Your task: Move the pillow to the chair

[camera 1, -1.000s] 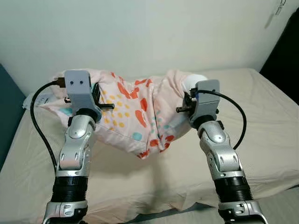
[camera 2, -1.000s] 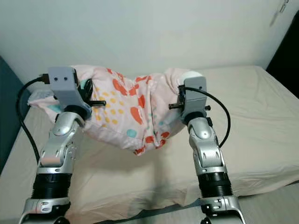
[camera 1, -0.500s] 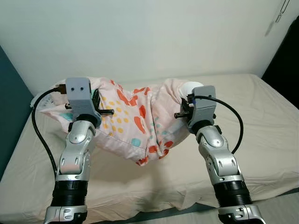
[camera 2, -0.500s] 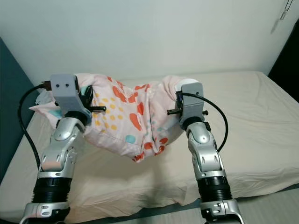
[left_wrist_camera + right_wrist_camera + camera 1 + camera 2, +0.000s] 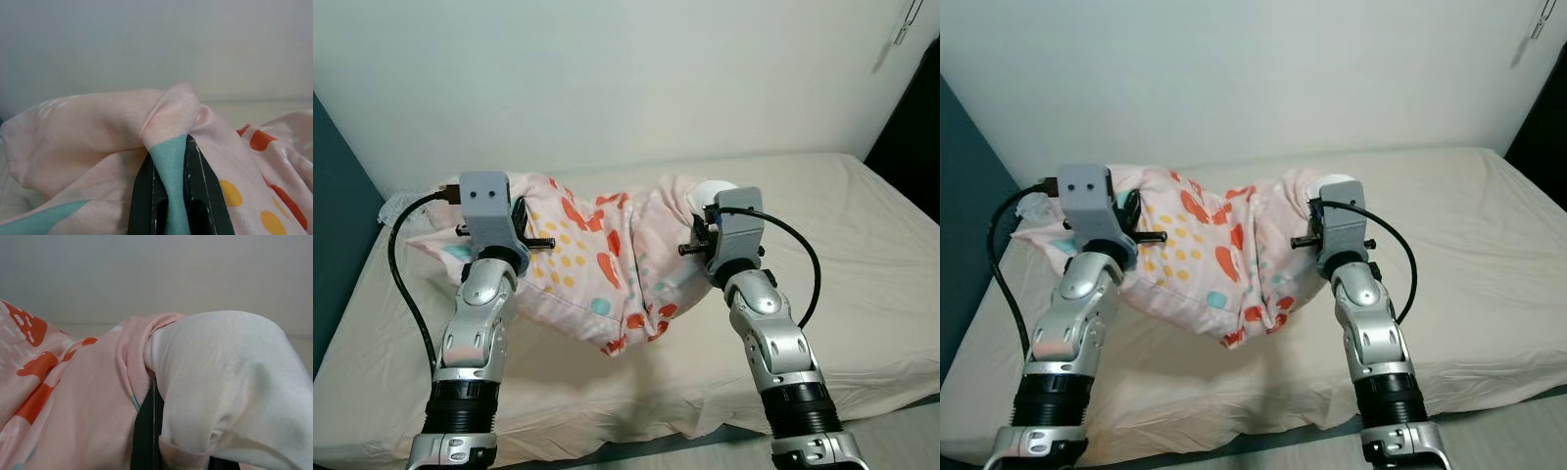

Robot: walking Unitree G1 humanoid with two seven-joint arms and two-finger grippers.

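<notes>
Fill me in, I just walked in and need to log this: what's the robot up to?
The robot holds a pink patterned pillow up over the bed, one arm at each end. The left tool is shut on a fold of the pillowcase, and the right tool is shut on the end where the white inner pillow pokes out. The pillow's middle sags between them. The chair is not in view.

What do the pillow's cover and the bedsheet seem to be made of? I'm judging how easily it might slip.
The pillow cover looks like thin, smooth woven fabric with a faint sheen, folding into soft creases where the left gripper pinches it. The white inner at the right gripper looks matte cotton. The bedsheet seems matte beige cloth, lightly wrinkled.
</notes>
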